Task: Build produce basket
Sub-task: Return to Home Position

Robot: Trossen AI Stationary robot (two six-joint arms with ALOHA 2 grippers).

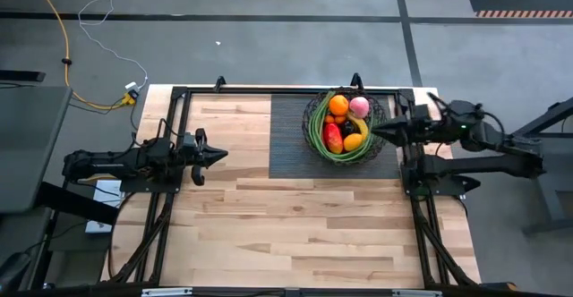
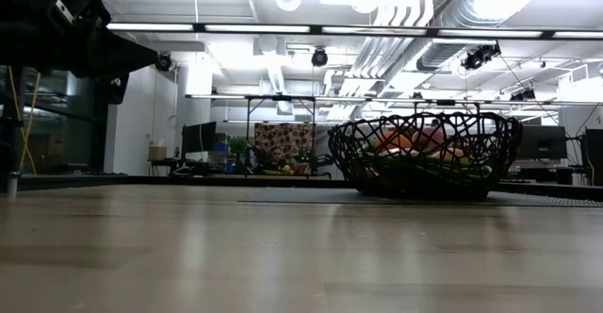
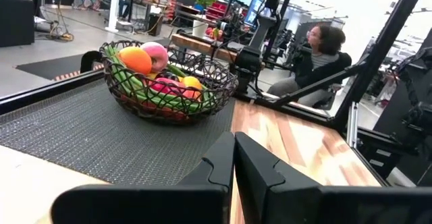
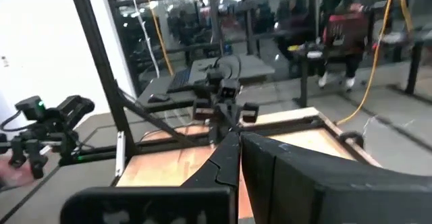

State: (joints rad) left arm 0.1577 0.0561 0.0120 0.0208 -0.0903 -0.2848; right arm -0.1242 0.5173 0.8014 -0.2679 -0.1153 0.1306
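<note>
The black wire basket [image 1: 346, 125] stands on the dark ribbed mat [image 1: 291, 136] at the table's far right. It holds an orange [image 1: 338, 105], a pink peach [image 1: 359, 106], a red-green mango [image 1: 333, 138], a yellow banana [image 1: 355, 140] and long green stalks [image 1: 317, 136]. It also shows in the left wrist view [image 3: 169, 82] and the low view [image 2: 426, 153]. My left gripper [image 1: 222, 154] is shut and empty at the table's left. My right gripper [image 1: 376, 130] is shut and empty just right of the basket's rim, above the table.
The bare wooden table [image 1: 295, 225] stretches in front of the mat. Black frame posts [image 1: 407, 167] stand by the right arm's base. A person [image 3: 322, 52] sits beyond the table's right side.
</note>
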